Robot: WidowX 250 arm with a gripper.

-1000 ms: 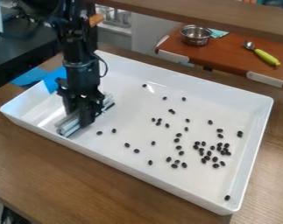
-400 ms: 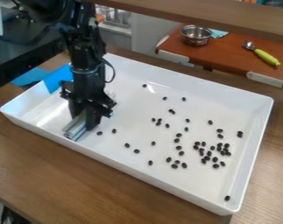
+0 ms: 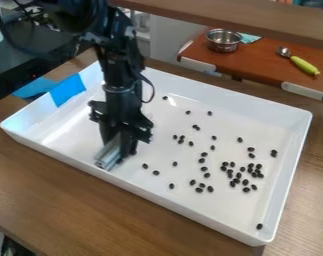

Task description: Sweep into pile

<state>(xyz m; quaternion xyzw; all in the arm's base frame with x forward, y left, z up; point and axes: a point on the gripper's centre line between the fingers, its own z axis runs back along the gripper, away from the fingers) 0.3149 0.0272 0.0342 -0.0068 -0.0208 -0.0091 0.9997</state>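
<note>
My gripper (image 3: 118, 147) hangs low in the left part of the white tray (image 3: 224, 98), shut on a silvery bar-like sweeping tool (image 3: 109, 156) held down at the tray floor. The tool slants, its near end close to the tray's front wall. Small dark beans (image 3: 202, 160) lie scattered from the tray's middle to its right side, several of them in a loose cluster (image 3: 238, 175) at the right. Two beans (image 3: 150, 169) lie just right of the tool. One bean (image 3: 259, 226) sits alone in the near right corner.
The tray's raised walls surround the work area on the wooden table (image 3: 70, 200). Blue tape (image 3: 67, 90) marks its left wall. Behind stand a metal pot (image 3: 223, 40) and a green-handled scoop (image 3: 303, 65) on a reddish-brown surface.
My gripper and the held tool have moved right and slightly toward the camera across the tray floor. Two beans seen earlier near the tool are now hidden. The cluster at the right has not moved.
</note>
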